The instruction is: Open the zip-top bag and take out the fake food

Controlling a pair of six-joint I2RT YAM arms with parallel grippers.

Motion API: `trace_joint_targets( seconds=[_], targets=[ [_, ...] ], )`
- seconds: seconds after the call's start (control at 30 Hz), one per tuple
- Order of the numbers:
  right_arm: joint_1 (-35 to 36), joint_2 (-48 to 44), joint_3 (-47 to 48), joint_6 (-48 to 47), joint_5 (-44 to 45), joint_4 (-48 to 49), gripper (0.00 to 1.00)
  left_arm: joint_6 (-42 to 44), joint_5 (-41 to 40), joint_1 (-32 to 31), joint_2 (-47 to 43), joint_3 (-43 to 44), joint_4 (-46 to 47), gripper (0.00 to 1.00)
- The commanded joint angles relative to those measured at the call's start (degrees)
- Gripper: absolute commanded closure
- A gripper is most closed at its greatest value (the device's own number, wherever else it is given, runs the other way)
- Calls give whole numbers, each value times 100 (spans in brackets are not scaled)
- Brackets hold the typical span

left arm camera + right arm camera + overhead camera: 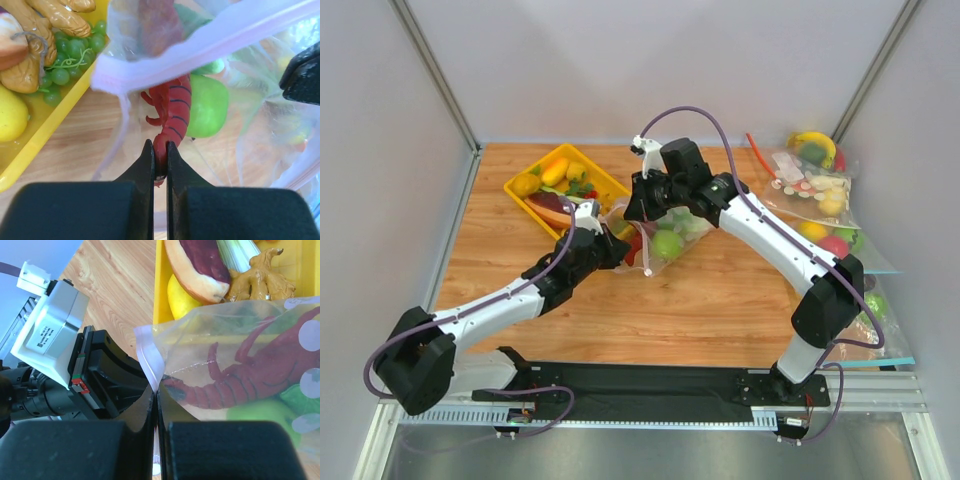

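Zip-top bag [670, 232] sits mid-tabletop [720, 300], just right of the yellow tray [598, 170], with its pale zip strip [215, 42] and mouth turned toward the left arm. Inside, the lobster [174, 107] lies lengthwise along the bag, tail pointing out at the mouth and head deeper in, touching the green fruit [207, 112] beside it. The left claw [160, 159] is pinched tight on the lobster's tail tip. The right claw [156, 396] is clamped partway along the zip strip.
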Motion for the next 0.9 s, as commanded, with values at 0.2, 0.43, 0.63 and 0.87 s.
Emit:
trace_joint_targets(
  seconds=[0.2, 0.43, 0.63, 0.87],
  targets=[
    [94, 35, 62, -211, 353, -127, 100, 111, 420, 17, -314, 207, 164, 100],
    [94, -9, -43, -554, 968, -382, 100, -284, 737, 517, -761, 76, -56, 100],
    [86, -62, -149, -660, 1066, -470, 100, -750, 1852, 1256, -824, -136, 224, 100],
    [94, 53, -149, -642, 1443, -478, 100, -996, 3347, 1537, -516, 119, 146, 100]
  ],
)
